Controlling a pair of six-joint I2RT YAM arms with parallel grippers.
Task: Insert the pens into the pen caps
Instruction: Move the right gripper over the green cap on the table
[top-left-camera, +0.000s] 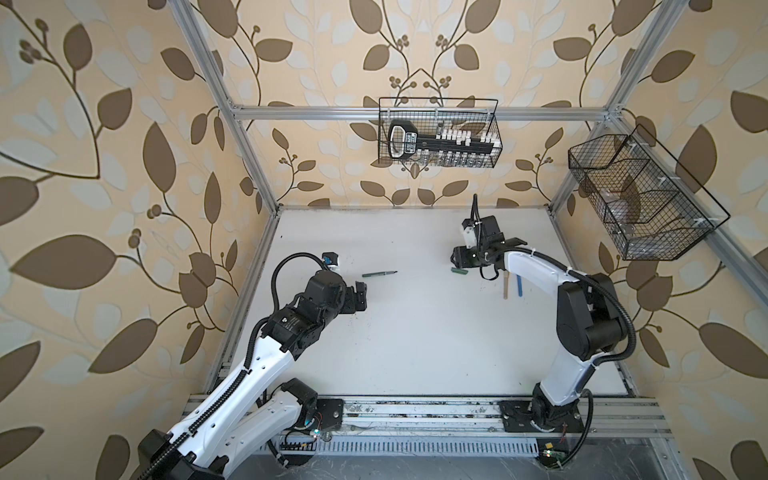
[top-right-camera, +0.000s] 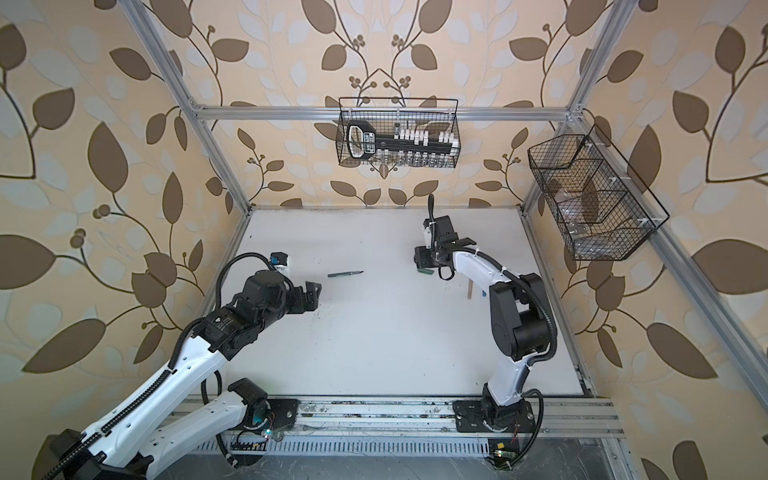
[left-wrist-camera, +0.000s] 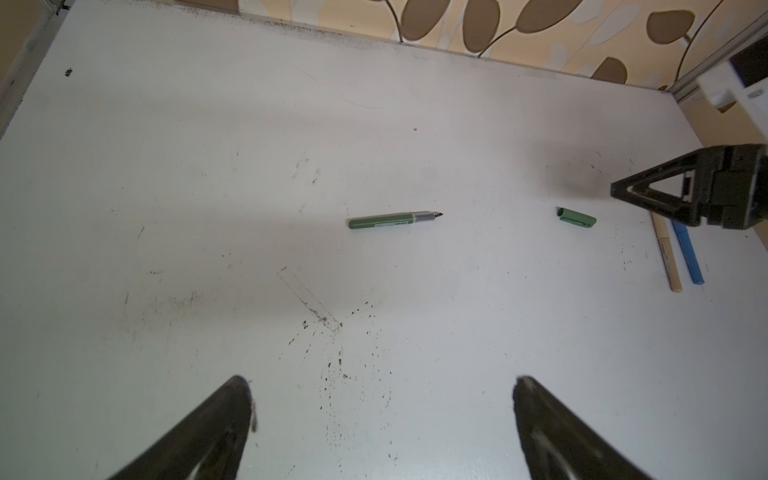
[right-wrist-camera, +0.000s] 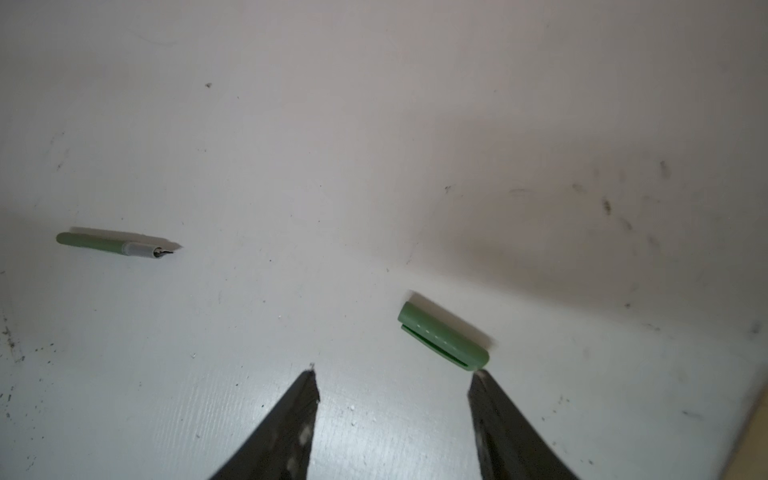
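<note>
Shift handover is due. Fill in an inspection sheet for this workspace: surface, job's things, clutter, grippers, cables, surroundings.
Surface: white tabletop, scuffed, with dark specks.
Job's things: green pen uncapped, lying flat; green cap lying apart from it, just off the right gripper; tan pen and blue pen side by side near that gripper, one end of each hidden.
Clutter: nothing seen.
Grippers: left gripper jaws open, empty; right gripper jaws open, empty.
Cables: black corrugated hoses along both arms; no snag seen.
Surroundings: back wire basket holding a black handled rack; side wire basket; leaf wallpaper.
</note>
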